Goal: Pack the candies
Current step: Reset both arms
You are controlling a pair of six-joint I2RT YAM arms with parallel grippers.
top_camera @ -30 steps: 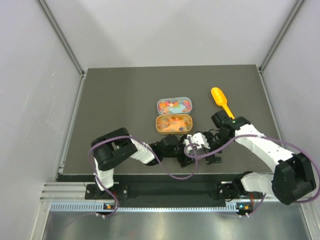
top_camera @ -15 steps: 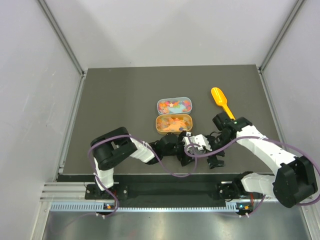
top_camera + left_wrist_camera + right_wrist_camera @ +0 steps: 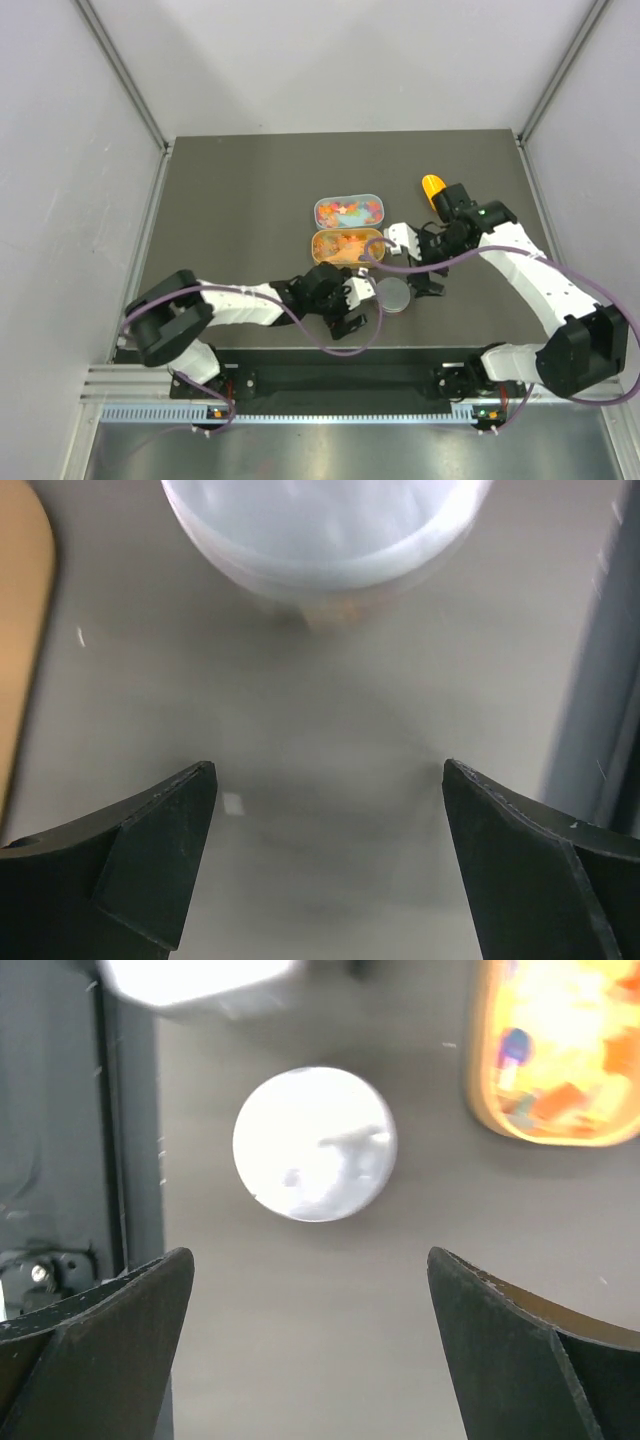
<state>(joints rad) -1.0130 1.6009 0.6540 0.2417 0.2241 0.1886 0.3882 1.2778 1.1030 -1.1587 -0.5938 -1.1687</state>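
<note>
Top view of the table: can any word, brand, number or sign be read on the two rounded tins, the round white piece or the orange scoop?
None can be read. The pale-blue rounded tin, the orange rounded tin, the round white plastic piece and the orange plastic scoop show no lettering in any view; the wrist views are blurred.

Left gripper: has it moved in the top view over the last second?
Yes. The left gripper pulled back leftward along the near side of the orange oval tin, uncovering the round clear lid.
</note>
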